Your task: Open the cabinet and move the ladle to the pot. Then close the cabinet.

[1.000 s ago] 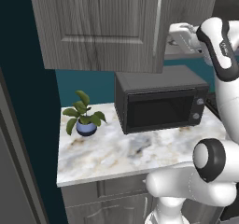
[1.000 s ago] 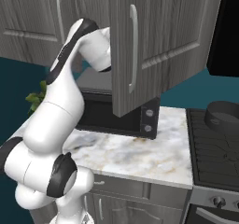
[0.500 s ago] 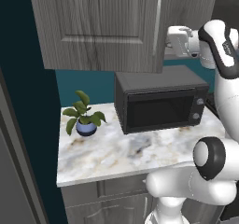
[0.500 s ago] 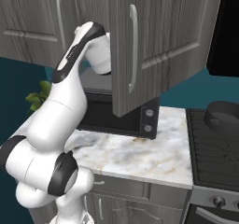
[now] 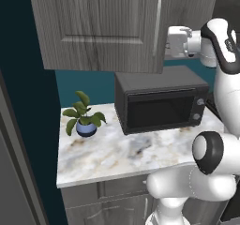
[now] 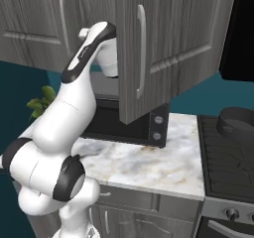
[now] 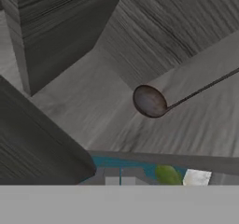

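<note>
Cabinet [image 6: 168, 43]: right door swung open, left door [image 5: 98, 27] open too
Ladle [image 7: 150, 101]: lying on the shelf inside the cabinet, untouched
Gripper [image 5: 171, 42]: at the cabinet opening, jaws pressed together, holding nothing
Pot [image 6: 237, 122]: on the stove [image 6: 225, 157], right of the microwave [image 5: 159, 102]

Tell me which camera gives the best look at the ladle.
The hand view. There the ladle lies on the grey woodgrain floor inside the cabinet, its round bowl and thin handle plain to see. From the left and right base views the cabinet doors and the arm cover the shelf, so nothing of the ladle can be made out.
</note>
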Robot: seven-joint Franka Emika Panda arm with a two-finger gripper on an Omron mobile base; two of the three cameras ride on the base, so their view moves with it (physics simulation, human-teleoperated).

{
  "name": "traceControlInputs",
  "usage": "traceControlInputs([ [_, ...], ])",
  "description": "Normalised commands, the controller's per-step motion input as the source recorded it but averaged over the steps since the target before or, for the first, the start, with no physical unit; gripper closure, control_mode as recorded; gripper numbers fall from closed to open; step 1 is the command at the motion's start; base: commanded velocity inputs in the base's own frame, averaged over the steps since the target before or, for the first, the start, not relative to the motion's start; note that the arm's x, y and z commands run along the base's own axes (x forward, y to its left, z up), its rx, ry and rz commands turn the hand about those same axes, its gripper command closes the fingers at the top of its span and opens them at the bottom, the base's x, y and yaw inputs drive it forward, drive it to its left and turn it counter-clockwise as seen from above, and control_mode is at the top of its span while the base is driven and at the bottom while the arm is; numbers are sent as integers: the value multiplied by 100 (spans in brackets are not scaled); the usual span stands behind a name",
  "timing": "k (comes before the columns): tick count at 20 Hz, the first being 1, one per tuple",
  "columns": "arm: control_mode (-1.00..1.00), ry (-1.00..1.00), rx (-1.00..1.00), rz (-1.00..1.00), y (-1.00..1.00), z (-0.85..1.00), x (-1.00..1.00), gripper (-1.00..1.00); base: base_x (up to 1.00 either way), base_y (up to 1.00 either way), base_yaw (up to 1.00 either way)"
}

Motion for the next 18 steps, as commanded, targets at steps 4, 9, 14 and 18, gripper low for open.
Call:
traceControlInputs([
  [4, -100, 0, 4, 10, 37, 0, 14, 100, 0, 0, 0],
  [9, -100, 0, 3, 11, 22, 0, 1, 100, 0, 0, 0],
  [14, -100, 0, 0, 12, 40, 0, -12, 100, 0, 0, 0],
  [18, -100, 0, 0, 13, 63, 6, -45, 100, 0, 0, 0],
])
